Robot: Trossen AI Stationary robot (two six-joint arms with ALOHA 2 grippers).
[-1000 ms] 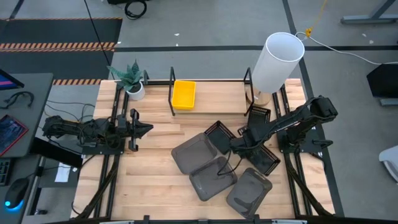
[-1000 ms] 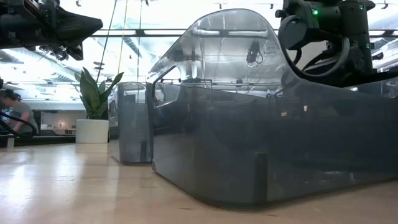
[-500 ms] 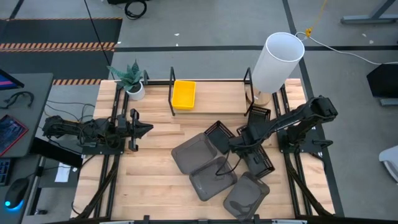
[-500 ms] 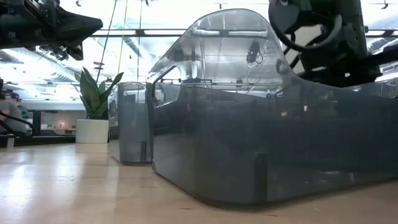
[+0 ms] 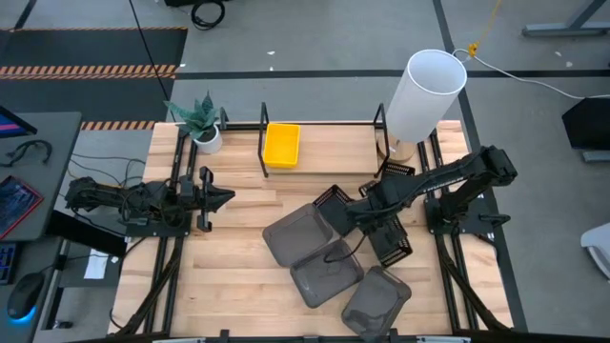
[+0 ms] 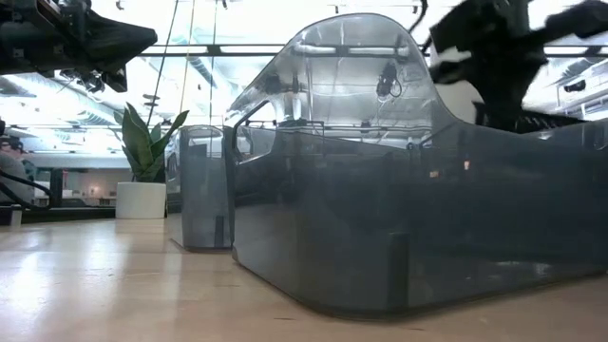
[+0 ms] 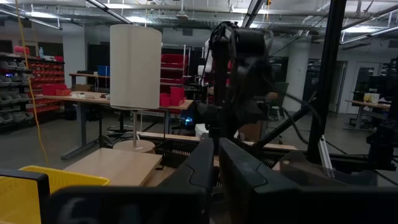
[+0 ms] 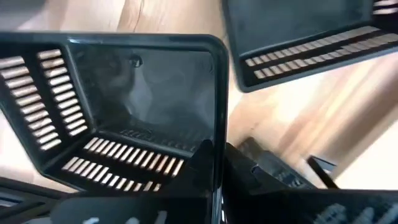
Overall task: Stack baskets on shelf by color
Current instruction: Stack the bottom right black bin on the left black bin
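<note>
A black mesh basket [image 5: 394, 240] hung tilted at the table's right-centre, just beside the grey baskets [image 5: 303, 233], its rim pinched in the right gripper [image 5: 367, 215], whose fingers were clamped on its wall. The left gripper [image 5: 221, 198] waited closed and empty at the left. A yellow basket [image 5: 281, 144] sat on the shelf [image 5: 324, 124].

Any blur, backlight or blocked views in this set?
Low view: a dark grey basket sits close to the lens and fills most of the picture; bright windows behind backlight it, and the arm at upper right is motion-blurred. Left wrist view: the near foreground is out of focus. High view is evenly lit and sharp.
</note>
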